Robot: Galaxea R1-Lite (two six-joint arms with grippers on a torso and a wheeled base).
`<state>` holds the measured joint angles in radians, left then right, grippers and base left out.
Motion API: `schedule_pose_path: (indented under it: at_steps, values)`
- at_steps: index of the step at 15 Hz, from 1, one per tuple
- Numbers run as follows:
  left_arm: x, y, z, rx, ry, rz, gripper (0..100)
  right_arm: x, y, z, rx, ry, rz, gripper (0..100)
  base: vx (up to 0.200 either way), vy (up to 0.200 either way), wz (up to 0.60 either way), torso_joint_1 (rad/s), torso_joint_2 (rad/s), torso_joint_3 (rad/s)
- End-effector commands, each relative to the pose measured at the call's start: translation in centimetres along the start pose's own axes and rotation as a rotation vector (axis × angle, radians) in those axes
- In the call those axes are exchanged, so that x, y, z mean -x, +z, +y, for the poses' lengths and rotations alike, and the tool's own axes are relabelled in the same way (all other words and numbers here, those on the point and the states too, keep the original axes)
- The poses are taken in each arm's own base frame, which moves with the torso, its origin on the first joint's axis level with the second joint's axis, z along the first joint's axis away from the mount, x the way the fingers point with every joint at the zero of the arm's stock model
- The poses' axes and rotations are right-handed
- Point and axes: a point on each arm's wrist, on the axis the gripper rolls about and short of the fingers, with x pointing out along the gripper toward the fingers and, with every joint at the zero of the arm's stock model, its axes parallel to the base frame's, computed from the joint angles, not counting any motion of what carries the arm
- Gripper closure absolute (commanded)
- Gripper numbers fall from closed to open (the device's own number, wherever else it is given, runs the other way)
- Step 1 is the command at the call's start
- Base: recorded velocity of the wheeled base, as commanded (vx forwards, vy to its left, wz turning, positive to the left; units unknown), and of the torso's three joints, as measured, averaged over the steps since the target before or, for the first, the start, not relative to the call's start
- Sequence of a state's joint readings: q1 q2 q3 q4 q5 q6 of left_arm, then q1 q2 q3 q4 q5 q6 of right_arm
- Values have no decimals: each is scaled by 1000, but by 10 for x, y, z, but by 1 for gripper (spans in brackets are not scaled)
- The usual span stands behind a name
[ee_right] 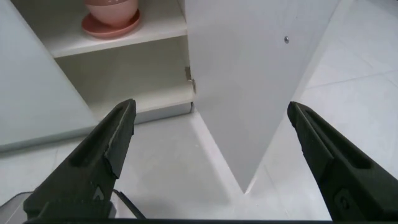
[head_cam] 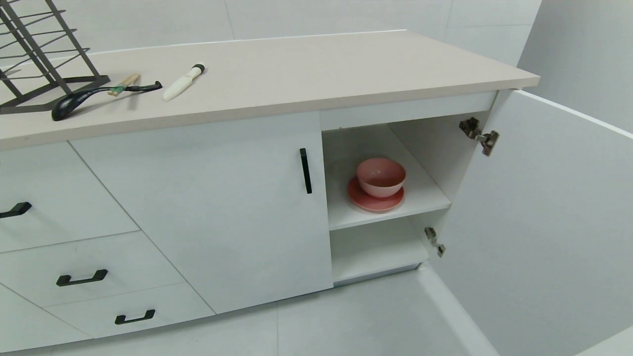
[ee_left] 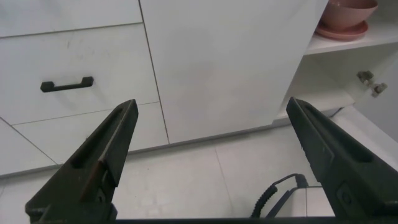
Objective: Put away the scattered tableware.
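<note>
One wire rack [head_cam: 39,54] stands at the left of the counter [head_cam: 306,74]. Next to it lie one black ladle [head_cam: 74,101], one pair of chopsticks [head_cam: 123,85] and one white knife [head_cam: 183,82]. In the open cupboard, one pink bowl [head_cam: 381,176] sits on one pink plate [head_cam: 374,202]. The left gripper [ee_left: 211,107] and the right gripper [ee_right: 211,107] are both spread wide and hold nothing.

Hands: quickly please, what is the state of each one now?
Left hand: open, holding nothing.
Right hand: open, holding nothing.
</note>
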<state>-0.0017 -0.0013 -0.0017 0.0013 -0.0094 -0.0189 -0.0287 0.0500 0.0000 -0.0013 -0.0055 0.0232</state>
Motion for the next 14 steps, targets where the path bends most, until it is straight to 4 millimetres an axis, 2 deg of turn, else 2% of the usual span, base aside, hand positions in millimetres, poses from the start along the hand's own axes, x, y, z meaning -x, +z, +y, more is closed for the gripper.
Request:
schedule_pose_path:
  at_steps: [1,5,10,13,14]
  values:
    - [0,0,0,-1,0,2,0,0,0,0,5,-1,5,0,0,0,0,0,0,0]
    - [0,0,0,-1,0,2,0,0,0,0,42,14,7,0,0,0,0,0,0,0]
    - [0,0,0,-1,2,2,0,0,0,0,42,16,2,0,-200,0,0,4,4,0]
    - [0,0,0,-1,2,2,0,0,0,0,40,16,2,0,-200,-200,0,6,1,6]
    - [0,0,0,-1,2,2,0,0,0,0,40,16,2,0,0,-200,0,2,7,2]
